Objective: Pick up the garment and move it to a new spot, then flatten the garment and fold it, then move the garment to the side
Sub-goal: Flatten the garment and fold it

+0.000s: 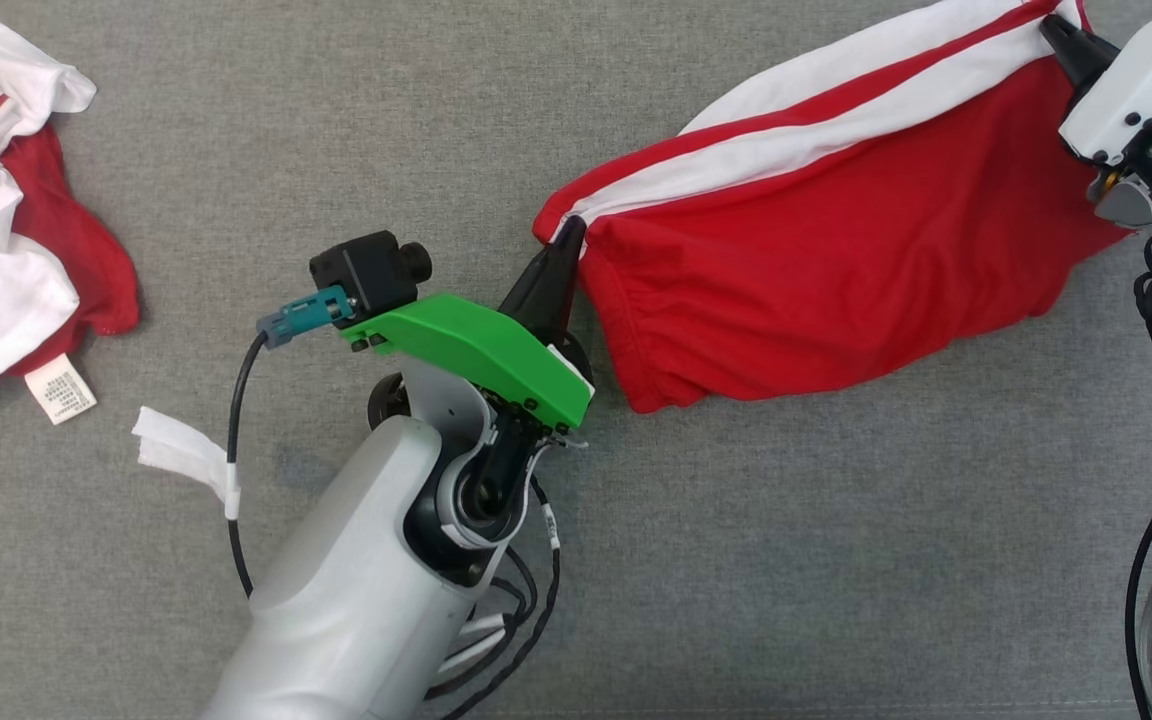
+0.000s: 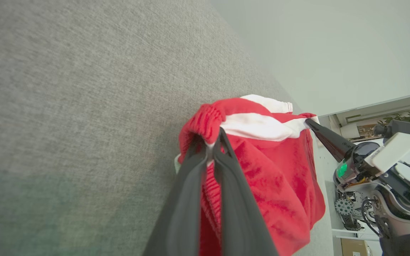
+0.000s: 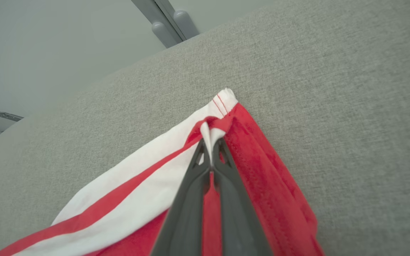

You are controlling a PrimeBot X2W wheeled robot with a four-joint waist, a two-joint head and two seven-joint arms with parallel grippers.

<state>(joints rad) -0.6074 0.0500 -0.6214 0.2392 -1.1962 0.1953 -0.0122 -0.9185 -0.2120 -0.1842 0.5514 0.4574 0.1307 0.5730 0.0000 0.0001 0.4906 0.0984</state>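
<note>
The garment is a pair of red shorts with white side stripes, stretched between my two grippers over the grey cloth table. My left gripper is shut on the elastic waistband corner at the garment's left end. My right gripper is shut on the striped hem corner at the upper right. The left wrist view shows the garment bunched past my left gripper, with the right gripper beyond it. In the right wrist view my right gripper pinches the white fold.
A second red and white garment with a white label lies crumpled at the left edge. A white strip of tape lies by my left arm's cable. Grey cloth stretches below and between.
</note>
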